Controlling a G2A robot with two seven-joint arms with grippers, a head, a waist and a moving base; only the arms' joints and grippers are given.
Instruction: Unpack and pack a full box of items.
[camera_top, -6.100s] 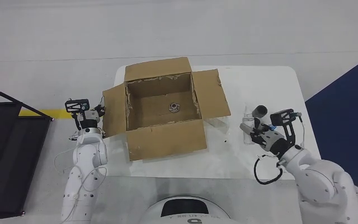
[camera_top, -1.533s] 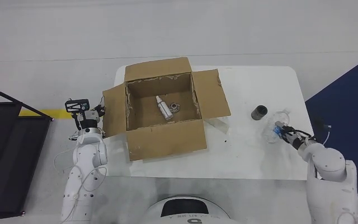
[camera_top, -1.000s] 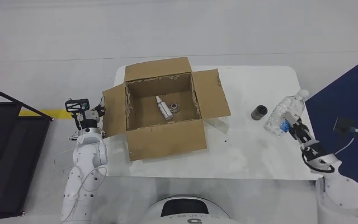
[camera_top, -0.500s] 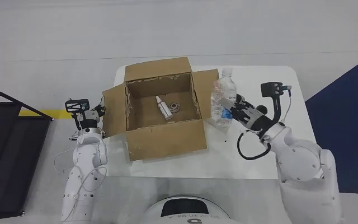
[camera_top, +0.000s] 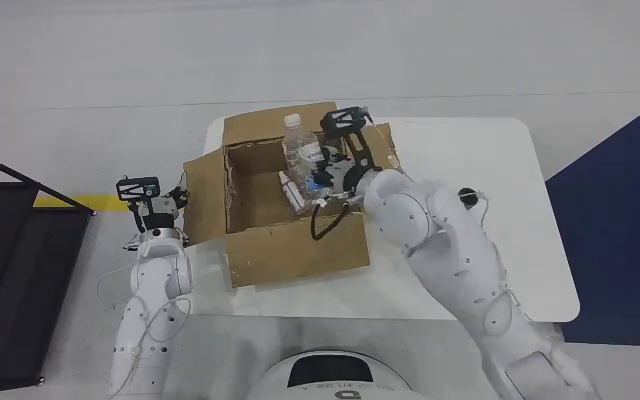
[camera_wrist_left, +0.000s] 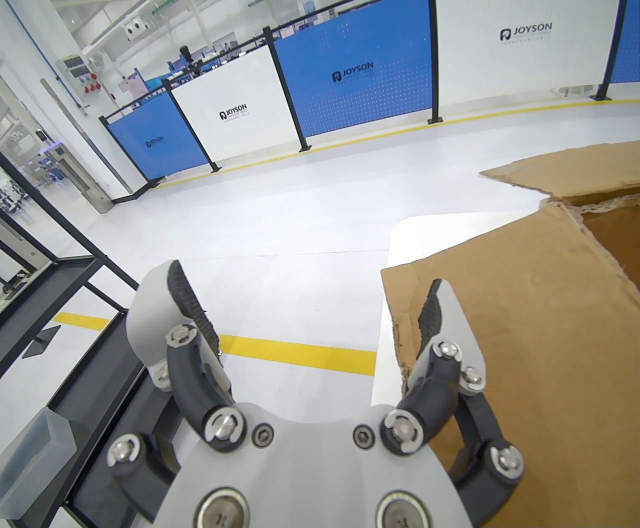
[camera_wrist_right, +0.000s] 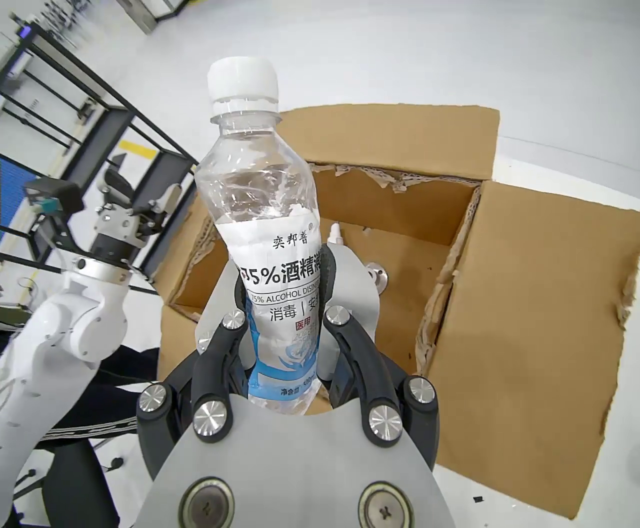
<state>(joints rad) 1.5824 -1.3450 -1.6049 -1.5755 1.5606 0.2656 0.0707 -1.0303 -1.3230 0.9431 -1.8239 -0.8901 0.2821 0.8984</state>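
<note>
right gripper (camera_wrist_right: 287, 280) is clamped on the clear bottle (camera_wrist_right: 260, 200) at its label, holding it over the open box (camera_top: 295, 255). i'd lower it onto bare floor, away from the small white bottle (camera_top: 291, 192) that the top view shows lying inside. the wrist view shows the grip itself. left gripper (camera_wrist_left: 310, 305) hangs wide open, empty, beside a flap.

A white table (camera_top: 500, 150) is standing near a black rack (camera_top: 30, 260), where what may be a translucent bin (camera_wrist_left: 37, 450) is resting. Blue and white partition panels (camera_wrist_left: 360, 75) are standing beyond a yellow floor stripe (camera_wrist_left: 300, 350).
</note>
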